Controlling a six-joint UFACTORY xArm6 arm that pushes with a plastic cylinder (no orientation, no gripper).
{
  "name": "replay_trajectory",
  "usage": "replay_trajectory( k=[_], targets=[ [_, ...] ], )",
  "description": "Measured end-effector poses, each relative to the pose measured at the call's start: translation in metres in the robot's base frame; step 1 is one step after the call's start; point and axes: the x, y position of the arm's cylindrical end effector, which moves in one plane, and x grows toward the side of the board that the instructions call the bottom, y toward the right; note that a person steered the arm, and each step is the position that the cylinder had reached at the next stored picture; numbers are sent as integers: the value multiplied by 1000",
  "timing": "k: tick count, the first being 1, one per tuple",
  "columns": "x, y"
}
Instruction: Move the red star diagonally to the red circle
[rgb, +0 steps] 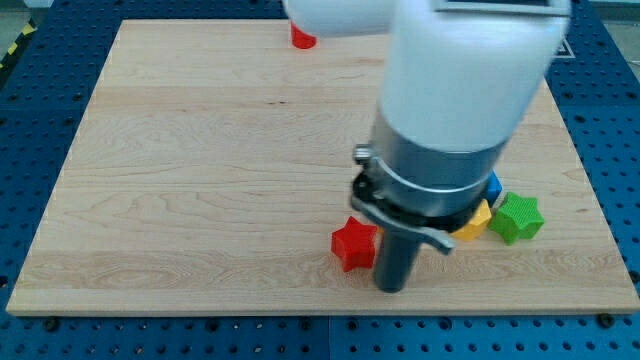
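**A:** Where does the red star (354, 245) lie?

**B:** Low on the wooden board (200, 180), a little to the view's right of the middle and close to the bottom edge. It rests flat on the wood, and its right-hand points meet the dark rod.

**A:** And the tool itself?

**B:** My tip (392, 288) stands just to the view's right of the star and slightly lower, down on the board. The rod looks to be touching the star's right side, or as near as makes no difference; I cannot make out a gap between them. It is a plain rod, so there is nothing to open or close, and it holds nothing. It only stands against the block.

**A:** What about the red circle (302, 38)?

**B:** Up at the view's top edge of the board, left of the star's column, well apart from it. The arm's white body (460, 70) covers its upper part, so only the lower portion shows, and its round shape is hard to confirm.

**A:** Anything else close to the star?

**B:** On the far side of the rod, to the view's right, sits a small cluster. A yellow block (474, 222) peeks out under the arm's grey collar, its shape unclear. A blue block (493, 186) is just above it, mostly hidden. A green star (518, 218) lies just to the right of the yellow one. All three are near the board's right edge, separated from the red star by the rod.
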Motion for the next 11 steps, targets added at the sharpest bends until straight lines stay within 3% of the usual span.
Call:
replay_trajectory(
  k=[1,5,9,10,11],
  targets=[
    [-2,-33],
    [-104,-13],
    [-246,76],
    [-280,72],
    [-277,76]
  ],
)
